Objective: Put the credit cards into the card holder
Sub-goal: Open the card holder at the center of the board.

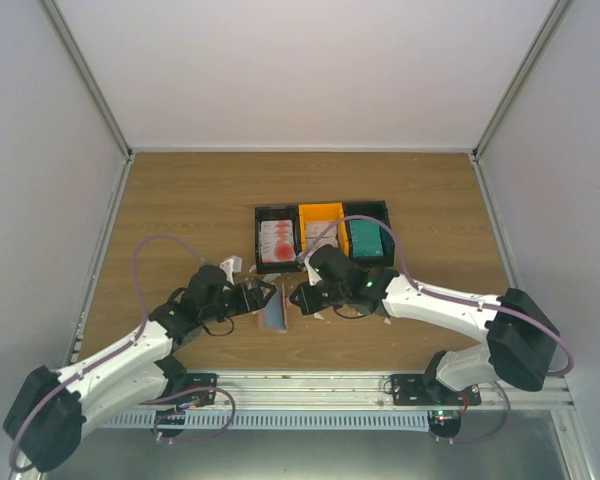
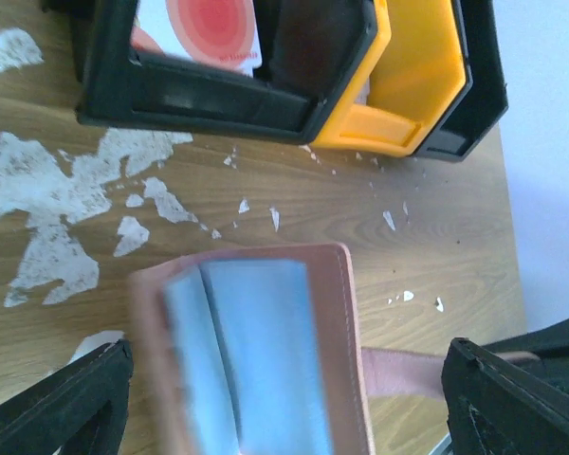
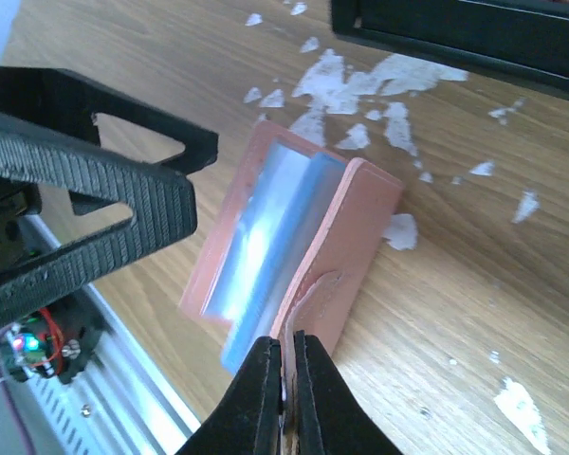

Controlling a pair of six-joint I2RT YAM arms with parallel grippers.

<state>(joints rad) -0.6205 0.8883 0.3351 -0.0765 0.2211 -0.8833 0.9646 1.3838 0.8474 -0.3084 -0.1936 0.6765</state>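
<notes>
Strap [image 3: 313, 289] of the card holder [image 3: 266, 227] is pinched by our right gripper [image 3: 286, 379]. Our left gripper [image 2: 284, 408] stands wide open, facing the holder. We see credit cards [image 1: 277, 243] beyond, in the tray [image 1: 257, 235]

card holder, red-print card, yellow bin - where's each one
card holder [image 3: 360, 227], right wrist view, salmon outer cover
red-print card [image 2: 204, 24], left wrist view, red circle print
yellow bin [image 2: 422, 66], left wrist view, inner side wall

"Where was the card holder [image 1: 275, 312]?"
"On the bench [image 1: 180, 200], open. It was salmon-pink outside with a bluish lining showing and one flap tilted up."
"And the credit cards [image 1: 277, 242]?"
"White with red print in the tray's [image 1: 320, 205] left compartment, teal in its right."
</notes>
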